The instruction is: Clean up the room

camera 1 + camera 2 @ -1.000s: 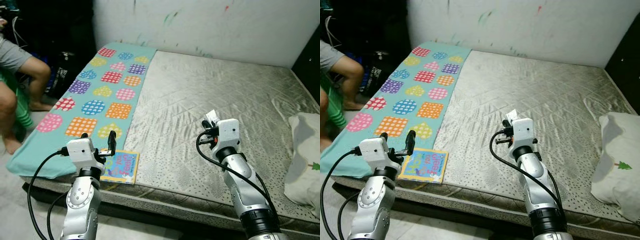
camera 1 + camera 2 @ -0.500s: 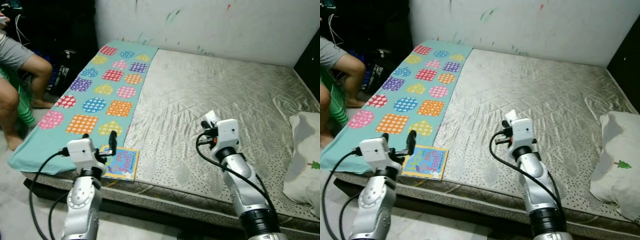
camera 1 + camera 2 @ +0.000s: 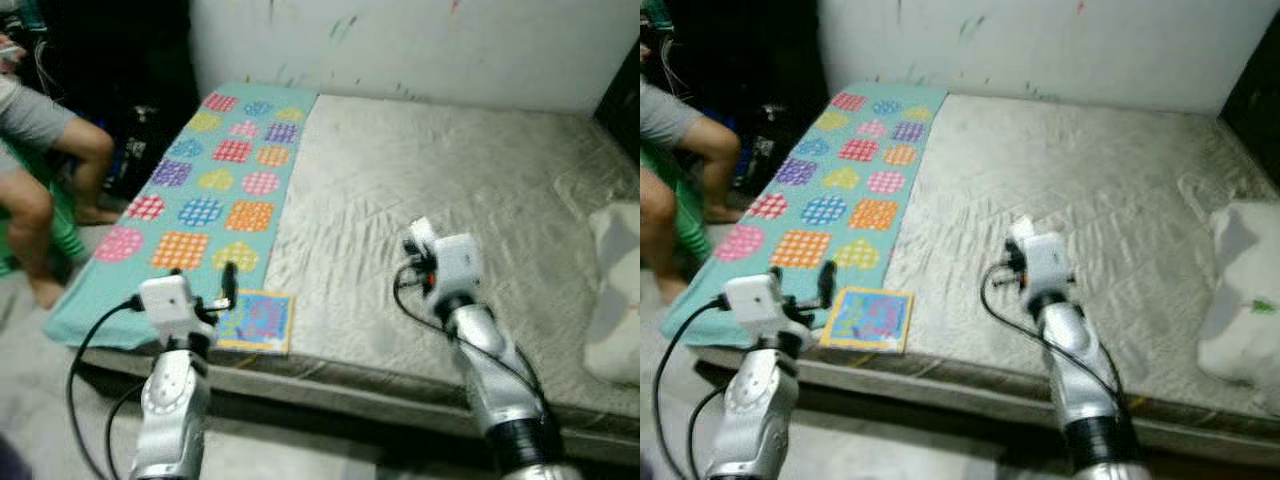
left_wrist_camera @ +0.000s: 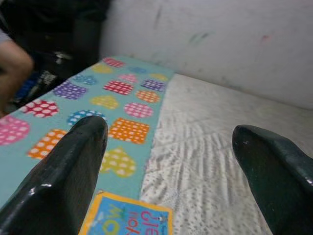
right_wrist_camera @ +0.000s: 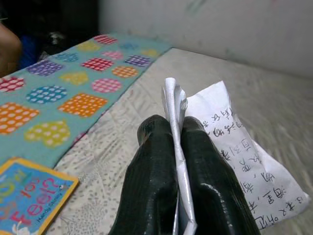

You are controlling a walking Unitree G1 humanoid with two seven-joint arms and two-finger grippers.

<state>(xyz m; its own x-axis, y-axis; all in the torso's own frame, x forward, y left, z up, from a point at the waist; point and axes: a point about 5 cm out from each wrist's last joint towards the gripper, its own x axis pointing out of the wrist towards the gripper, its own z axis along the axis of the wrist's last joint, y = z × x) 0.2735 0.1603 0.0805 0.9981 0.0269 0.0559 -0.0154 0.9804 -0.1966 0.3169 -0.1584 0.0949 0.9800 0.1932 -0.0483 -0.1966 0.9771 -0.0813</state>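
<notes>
Right wrist view gives you the clearest look at the right gripper (image 5: 178, 147): its two black fingers are clenched on a folded sheet of white paper (image 5: 230, 147) covered in handwritten characters too small for you to read. In the head views that gripper is raised over the middle of the bare grey mattress (image 3: 480, 190), the paper showing as a white scrap at its tip. Your left gripper (image 4: 171, 161) is released, fingers spread wide, at the near left corner of the bed. Just beside it lies a blue children's book (image 3: 256, 321) with a yellow border; you can read "You feel?" on its cover. The book sits at the near end of a teal blanket (image 3: 215, 185) patterned with dotted shapes. A white pillow (image 3: 1240, 290) rests at the right edge. A person's bare legs (image 3: 45, 190) are at far left.
</notes>
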